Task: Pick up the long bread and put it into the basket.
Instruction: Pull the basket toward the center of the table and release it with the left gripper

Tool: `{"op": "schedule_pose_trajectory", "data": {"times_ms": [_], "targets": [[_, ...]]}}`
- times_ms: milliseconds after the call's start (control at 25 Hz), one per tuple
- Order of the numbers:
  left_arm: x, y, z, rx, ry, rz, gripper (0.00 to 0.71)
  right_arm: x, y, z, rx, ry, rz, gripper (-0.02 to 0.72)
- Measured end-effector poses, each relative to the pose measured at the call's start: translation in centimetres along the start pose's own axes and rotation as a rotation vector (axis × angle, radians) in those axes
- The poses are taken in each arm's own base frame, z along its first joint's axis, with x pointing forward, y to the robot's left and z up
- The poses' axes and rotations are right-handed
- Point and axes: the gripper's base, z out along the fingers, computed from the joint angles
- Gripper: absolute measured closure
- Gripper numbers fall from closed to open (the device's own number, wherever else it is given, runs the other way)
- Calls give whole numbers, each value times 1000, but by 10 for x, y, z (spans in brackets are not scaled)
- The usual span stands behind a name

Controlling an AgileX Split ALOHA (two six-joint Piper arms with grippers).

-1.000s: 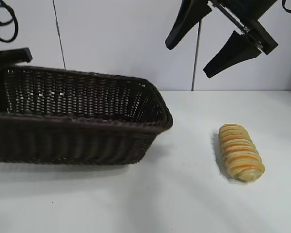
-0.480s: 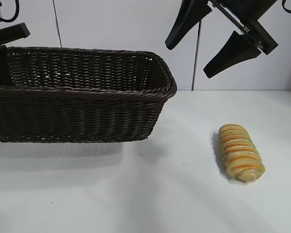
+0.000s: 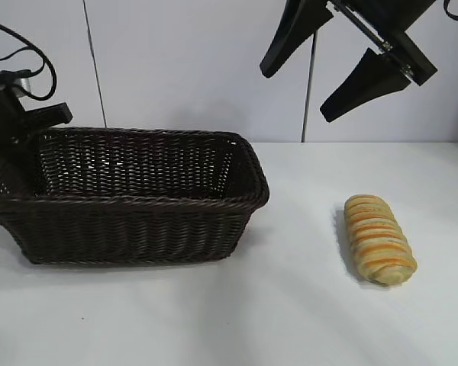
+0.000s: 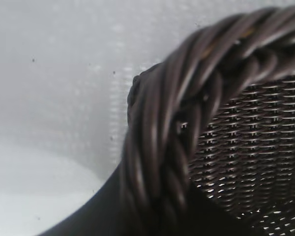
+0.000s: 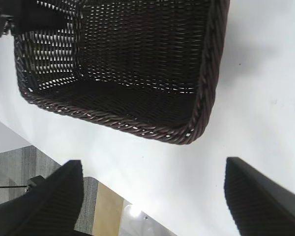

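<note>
The left gripper is closed on the braided rim at the far left end of the basket; the left wrist view shows this rim very close, filling most of the picture, with the woven wall behind it. The basket sits on the white desk, at the left side of it. The right gripper hangs high above the desk with its two dark fingers wide apart and nothing between them. The long bread lies flat on the desk, below this gripper and well apart from the basket, untouched. I judge that the step in hand is placing the basket, and the pick is not yet begun. The next move calls for the right gripper to descend over the bread, straddle its narrow width, and close gently, because the loaf is probably soft.
</note>
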Motion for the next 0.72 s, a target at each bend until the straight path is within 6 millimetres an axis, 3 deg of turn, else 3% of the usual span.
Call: {"op": "schedule_pose_trajectory", "data": {"times_ms": [240,320,400,480,600,720], "targets": [[-2,1,3,1,-5,-1,595,0,0,0,0,-1,0,155],[-2,1,4,3,-2,-6,488,0,0,0,0,-1,0,155],[-1,1,5,5,7,-13,294,0,0,0,0,-2,0,155],[0,1,5,6,22,-21,153,-1,0,0,1,-6,0,155],[2,1,5,4,38,-40,78,-1,0,0,2,-12,0,155],[3,1,-5,-27,26,-46,60,-1,0,0,3,-15,0,155]]}}
